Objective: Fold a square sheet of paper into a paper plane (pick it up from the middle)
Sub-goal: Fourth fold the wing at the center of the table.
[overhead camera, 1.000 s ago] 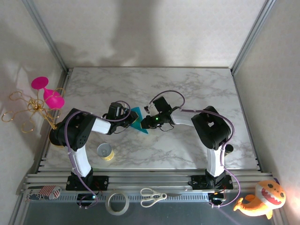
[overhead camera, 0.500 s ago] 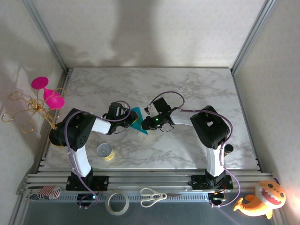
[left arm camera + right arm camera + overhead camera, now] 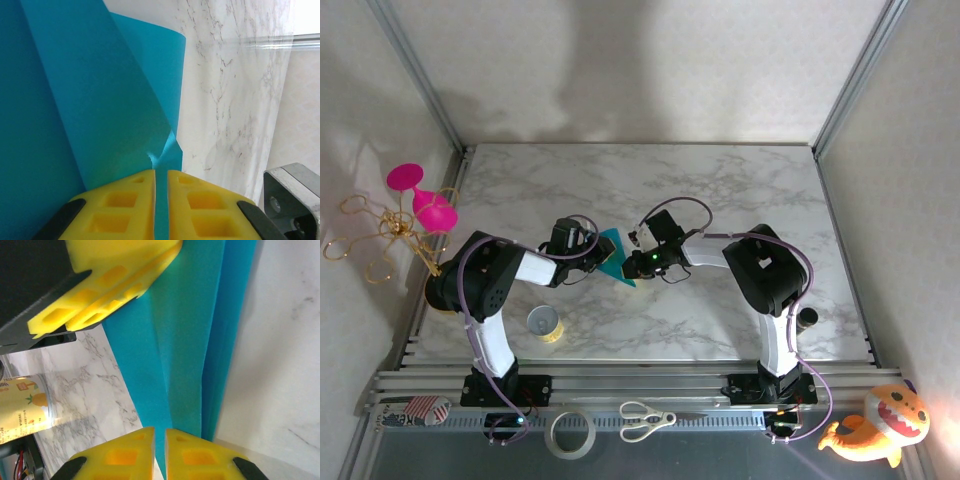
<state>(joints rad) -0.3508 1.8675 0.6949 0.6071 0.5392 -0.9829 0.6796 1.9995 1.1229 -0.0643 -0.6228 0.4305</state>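
Your folded teal paper (image 3: 617, 258) is sitting over the middle of the marble table (image 3: 720, 190), between both arms. Your left gripper (image 3: 161, 175) is pinching one edge, jaws clamped tight on it. Your right gripper (image 3: 160, 432) is clamping the opposite end. A yellow can (image 3: 545, 323) is standing nearby.

In the top view both arms rise from their bases at the bottom edge and fold inward, meeting just left of frame centre. The left arm (image 3: 490, 285) reaches right and the right arm (image 3: 770, 275) reaches left, wrists low and tips nearly facing. The left tool (image 3: 161, 175) and the right tool (image 3: 160, 432) each have their yellow pads (image 3: 125, 200) pressed nearly together, pinching the teal paper (image 3: 75, 100).
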